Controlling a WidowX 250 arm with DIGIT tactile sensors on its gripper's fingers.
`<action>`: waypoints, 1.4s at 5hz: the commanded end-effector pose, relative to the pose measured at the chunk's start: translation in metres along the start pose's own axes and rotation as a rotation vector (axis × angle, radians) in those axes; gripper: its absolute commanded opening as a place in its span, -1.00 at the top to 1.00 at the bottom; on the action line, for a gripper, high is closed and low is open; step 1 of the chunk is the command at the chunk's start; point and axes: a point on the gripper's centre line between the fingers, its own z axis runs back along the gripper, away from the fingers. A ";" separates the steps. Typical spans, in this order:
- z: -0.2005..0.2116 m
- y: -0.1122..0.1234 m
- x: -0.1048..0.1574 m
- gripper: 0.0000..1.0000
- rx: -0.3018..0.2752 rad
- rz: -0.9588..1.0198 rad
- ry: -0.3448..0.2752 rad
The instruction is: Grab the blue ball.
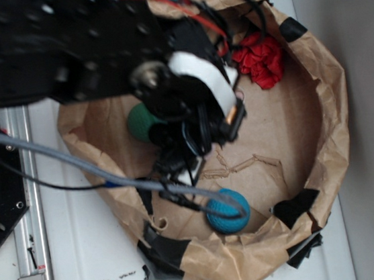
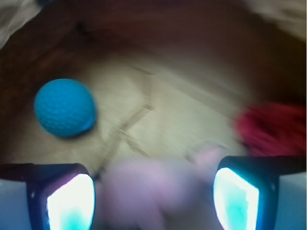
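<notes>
Blue ball (image 2: 64,107) sits up and to the left of our gripper (image 2: 153,191) in the wrist view, on the floor of the paper-walled bin (image 1: 331,96). Our jaws stand apart and empty. Further right lies a red crumpled thing (image 2: 271,129), off our line.

Blue ball (image 1: 227,211): small, round, teal-blue, surface finely dimpled all over, the dimple pattern clearest in the wrist view (image 2: 64,107). Appears intact, no dents or marks visible. Lies at rest on the brown paper floor inside a crumpled paper-walled ring, close to the ring's near wall in the exterior view, with a grey cable crossing in front of its upper part there. In the wrist view it sits upper left of centre, resting free on the paper, nothing touching it, casting a soft shadow beneath.
</notes>
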 end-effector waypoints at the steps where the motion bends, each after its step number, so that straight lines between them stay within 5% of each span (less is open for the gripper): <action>1: -0.024 -0.061 0.046 -1.00 -0.176 -0.206 -0.078; 2: -0.029 -0.072 0.058 -1.00 -0.228 -0.215 -0.104; 3: -0.039 -0.079 0.057 1.00 -0.198 -0.204 -0.063; 5: -0.038 -0.066 0.041 1.00 -0.133 -0.131 -0.035; 7: 0.053 0.005 0.027 1.00 0.025 0.131 -0.094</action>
